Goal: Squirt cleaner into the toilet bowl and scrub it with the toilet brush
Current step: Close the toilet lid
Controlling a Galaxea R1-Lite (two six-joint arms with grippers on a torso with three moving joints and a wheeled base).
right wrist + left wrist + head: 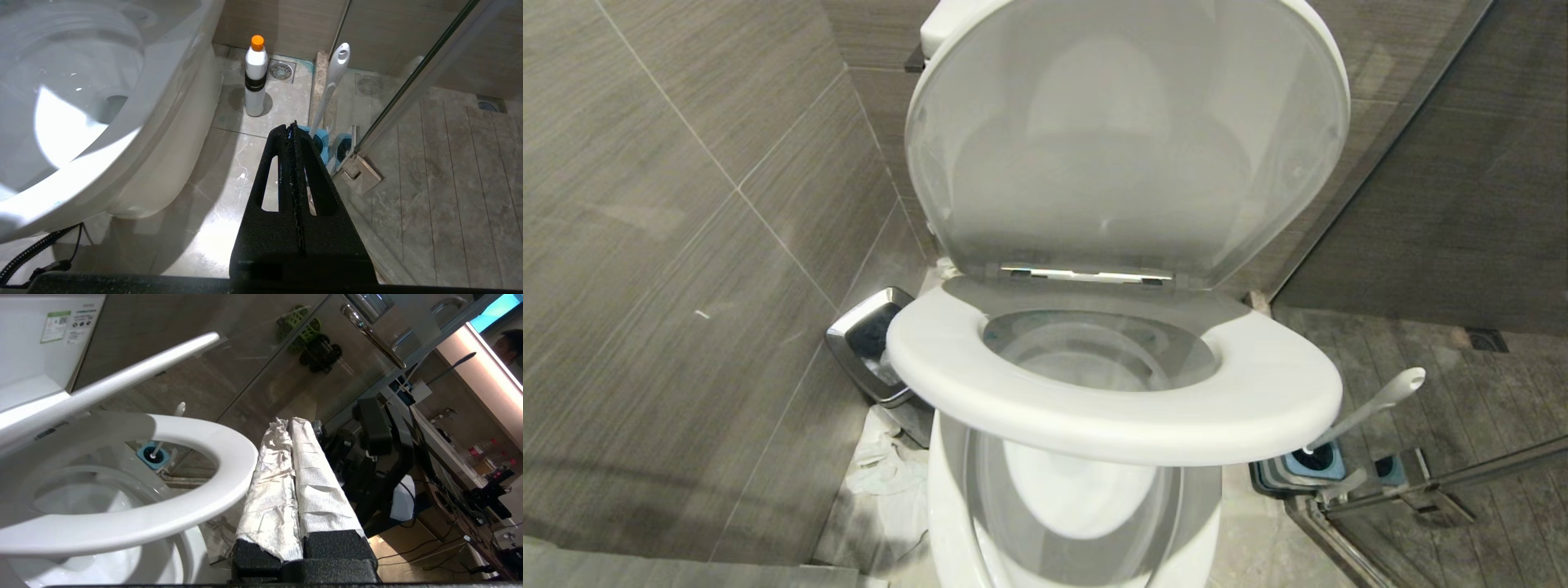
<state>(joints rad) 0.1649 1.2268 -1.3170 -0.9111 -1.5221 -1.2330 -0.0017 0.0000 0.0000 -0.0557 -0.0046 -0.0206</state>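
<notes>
The toilet bowl (pixel 952 498) is white, with its lid (pixel 1127 139) up but clear of the tank (pixel 32 347). Its seat (pixel 1258 392) hangs part-raised above the rim. My left gripper (pixel 288 422), its fingers wrapped in white paper, is shut and lies close beside the seat's front edge; I cannot tell whether it touches. The toilet brush (pixel 1380 398) stands in its blue holder (pixel 1311 461) to the right of the bowl. My right gripper (pixel 291 128) is shut and empty, low above the floor near that holder (pixel 322 143). A white bottle with an orange cap (pixel 256 77) stands beside the bowl (pixel 163 122). No cleaner liquid shows.
A chrome-rimmed trash bin (pixel 870 339) sits left of the toilet against the tiled wall, with crumpled paper (pixel 882 482) on the floor before it. A glass shower door (pixel 408 94) with a metal hinge (pixel 359 173) closes off the right. A floor drain (pixel 280 70) lies behind the bottle.
</notes>
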